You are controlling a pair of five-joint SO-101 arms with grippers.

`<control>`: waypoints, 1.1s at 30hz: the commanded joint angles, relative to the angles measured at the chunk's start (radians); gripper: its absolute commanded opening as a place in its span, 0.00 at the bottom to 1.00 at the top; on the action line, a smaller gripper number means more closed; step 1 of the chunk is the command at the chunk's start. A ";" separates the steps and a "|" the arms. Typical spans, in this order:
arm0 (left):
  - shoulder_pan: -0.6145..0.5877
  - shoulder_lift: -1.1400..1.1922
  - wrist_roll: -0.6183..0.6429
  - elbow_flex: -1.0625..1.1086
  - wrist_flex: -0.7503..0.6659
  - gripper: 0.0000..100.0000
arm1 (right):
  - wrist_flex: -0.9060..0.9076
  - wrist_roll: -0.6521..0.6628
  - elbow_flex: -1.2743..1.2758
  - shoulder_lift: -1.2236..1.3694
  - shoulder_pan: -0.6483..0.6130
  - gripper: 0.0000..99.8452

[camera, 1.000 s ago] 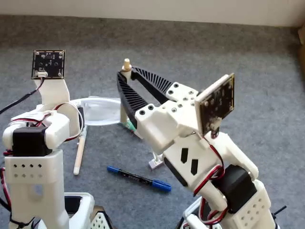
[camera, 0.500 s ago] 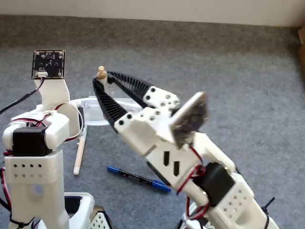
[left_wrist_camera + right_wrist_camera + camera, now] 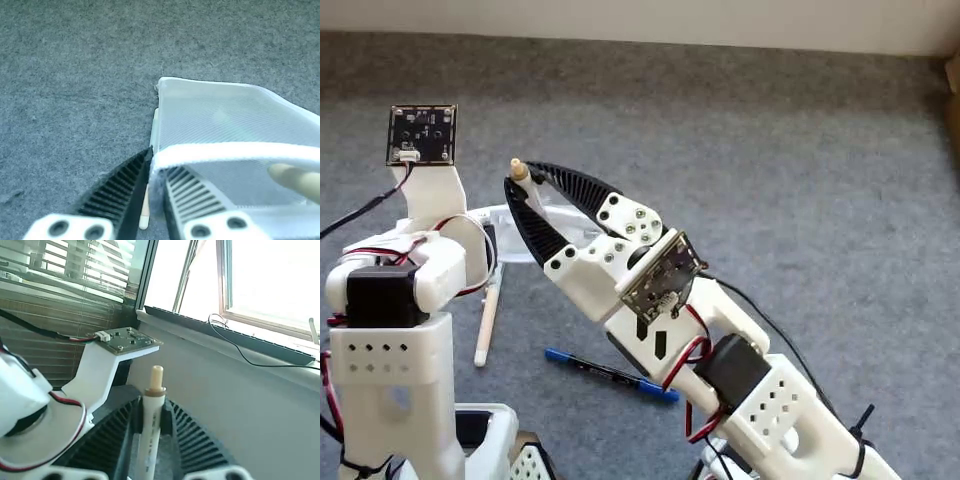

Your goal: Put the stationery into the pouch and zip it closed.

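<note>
Right gripper (image 3: 523, 183) swung left, cream pen (image 3: 518, 168) pinched, now above the pouch (image 3: 225, 120) near the mat's (image 3: 800, 150) left edge. Left gripper (image 3: 152, 160) clamps the pouch rim. Blue pen (image 3: 610, 374) lies by the front edge.

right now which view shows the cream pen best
The right wrist view: the cream plastic pen runs lengthwise, clamped in the right hand. The high view gives its tip past the black fingers; the left wrist view, its rounded end near the rim of the white mesh pouch.
</note>
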 commanded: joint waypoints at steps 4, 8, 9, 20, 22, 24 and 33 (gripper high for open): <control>0.015 0.025 0.014 -0.036 -0.006 0.01 | -0.031 0.012 0.065 -0.140 -0.010 0.00; 0.015 0.025 0.015 -0.036 -0.008 0.01 | -0.033 0.012 0.180 -0.219 -0.010 0.00; 0.015 0.025 0.026 -0.038 -0.008 0.01 | -0.038 0.012 0.216 -0.232 -0.010 0.00; 0.015 0.031 0.072 -0.091 -0.006 0.01 | -0.035 0.006 0.389 -0.395 -0.010 0.00; 0.016 0.033 0.075 -0.117 -0.005 0.01 | -0.033 0.006 0.423 -0.415 -0.010 0.00; 0.019 0.033 0.075 -0.140 -0.003 0.01 | -0.033 0.006 0.446 -0.432 -0.007 0.00; 0.088 0.033 0.077 -0.232 -0.008 0.01 | -0.028 0.005 0.458 -0.433 -0.004 0.00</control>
